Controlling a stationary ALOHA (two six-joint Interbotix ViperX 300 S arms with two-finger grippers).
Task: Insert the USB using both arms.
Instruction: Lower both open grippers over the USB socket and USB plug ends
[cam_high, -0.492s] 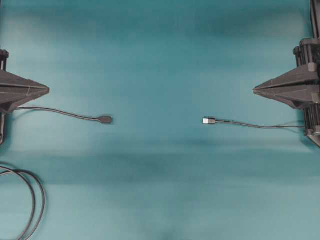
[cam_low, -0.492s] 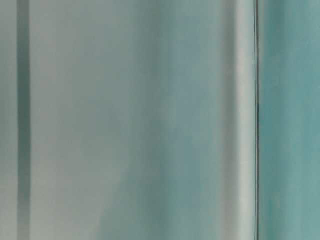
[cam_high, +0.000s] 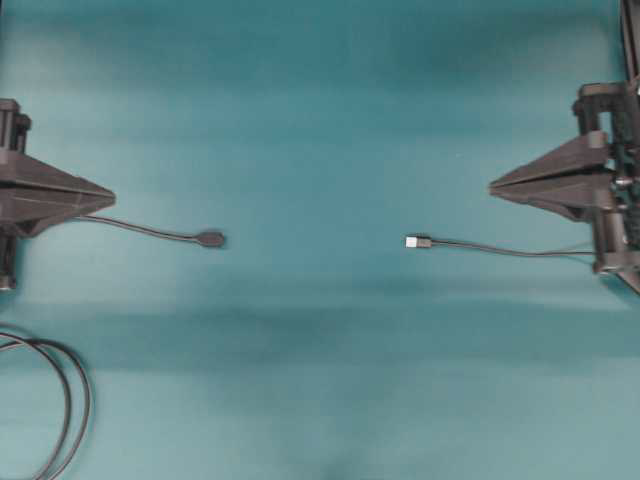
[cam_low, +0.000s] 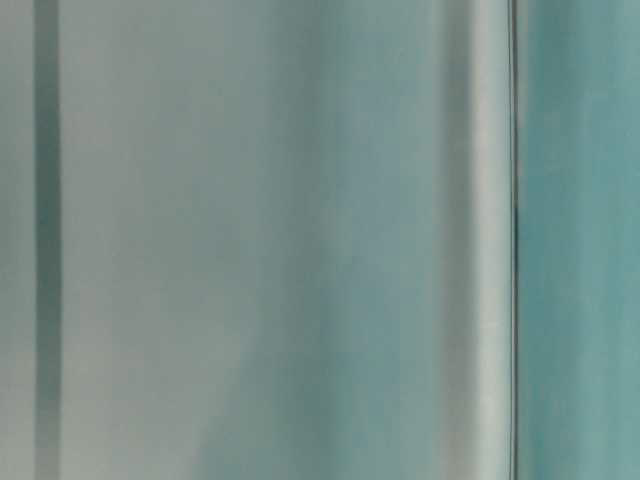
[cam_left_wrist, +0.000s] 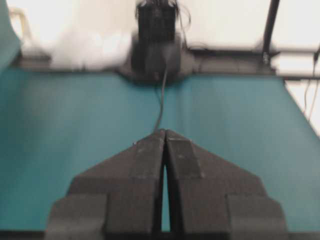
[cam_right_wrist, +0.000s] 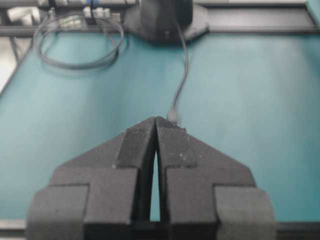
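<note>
Presently I see my left gripper (cam_high: 108, 190) pressed together on nothing; my right gripper (cam_high: 492, 186) likewise; the USB (cam_high: 418, 241) lies on the teal table (cam_high: 320, 100), well apart from the black socket (cam_high: 210, 238).

The table-level view is wholly blurred — nothing is made out. The looped black cable (cam_high: 62, 400) is cut by the overhead frame's left edge, and the socket's (cam_high: 210, 239) opening is too small to tell.

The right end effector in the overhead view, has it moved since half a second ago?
Yes. The right end effector has slid toward the table's middle: its tip now sits closer to the USB, which lies where it was.
</note>
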